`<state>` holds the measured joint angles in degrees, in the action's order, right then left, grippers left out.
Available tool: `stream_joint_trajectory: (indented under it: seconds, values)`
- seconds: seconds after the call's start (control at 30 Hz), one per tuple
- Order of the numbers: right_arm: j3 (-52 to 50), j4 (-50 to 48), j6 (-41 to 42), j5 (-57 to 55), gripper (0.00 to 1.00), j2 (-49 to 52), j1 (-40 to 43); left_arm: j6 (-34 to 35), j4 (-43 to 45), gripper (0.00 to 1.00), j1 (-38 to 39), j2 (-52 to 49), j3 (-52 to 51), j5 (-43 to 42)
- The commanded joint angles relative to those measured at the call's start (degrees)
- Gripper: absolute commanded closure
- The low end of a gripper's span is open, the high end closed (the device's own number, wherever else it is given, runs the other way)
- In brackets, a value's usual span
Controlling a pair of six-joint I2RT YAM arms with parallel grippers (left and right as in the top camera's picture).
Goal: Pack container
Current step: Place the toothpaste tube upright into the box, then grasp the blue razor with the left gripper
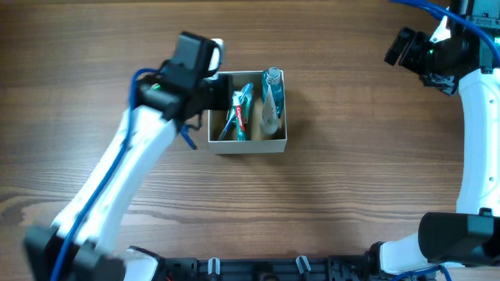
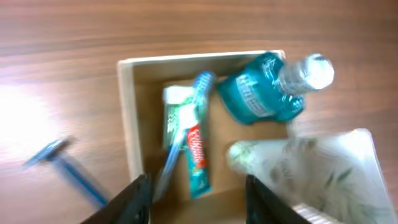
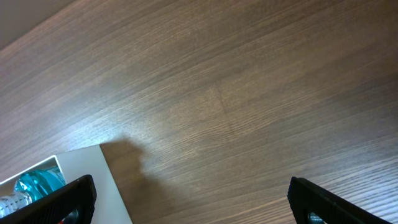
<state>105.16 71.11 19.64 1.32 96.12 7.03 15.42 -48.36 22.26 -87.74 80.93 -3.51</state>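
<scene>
The container (image 1: 276,141), a square white-walled box with a tan inside (image 2: 140,112), stands mid-table. In it lie a teal mouthwash bottle (image 1: 271,90) (image 2: 264,93), a toothpaste tube (image 2: 198,155), a blue toothbrush (image 2: 186,121) and a whitish packet (image 2: 311,168). My left gripper (image 1: 220,94) (image 2: 198,205) is open and empty above the container's left part. A blue razor (image 2: 62,165) lies on the table just outside the left wall. My right gripper (image 1: 406,48) (image 3: 199,205) is open and empty, high at the far right. Its view catches the container's corner (image 3: 81,180).
The wooden table (image 1: 351,172) surrounds the container. The left arm (image 1: 117,179) crosses the table's left side. The right arm (image 1: 476,133) stands along the right edge. The left wrist view is blurred.
</scene>
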Motion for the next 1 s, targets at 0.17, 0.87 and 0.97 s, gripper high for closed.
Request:
stream_joint_trajectory:
  seconds: [0.17, 0.87, 0.97]
  values:
    - [0.9, 0.0, -0.1, 0.5, 0.0, 0.0, 0.0, 16.7, -8.0, 0.44, -11.1, 0.8, -4.2, 10.6]
    - [0.9, 0.0, -0.1, 0.5, 0.0, 0.0, 0.0, 30.5, 9.6, 0.57, -15.5, -20.2, -15.6, 1.8]
    - [0.9, 0.0, -0.1, 0.5, 0.0, 0.0, 0.0, 30.5, 9.7, 0.58, -15.5, -20.7, -16.1, 1.8]
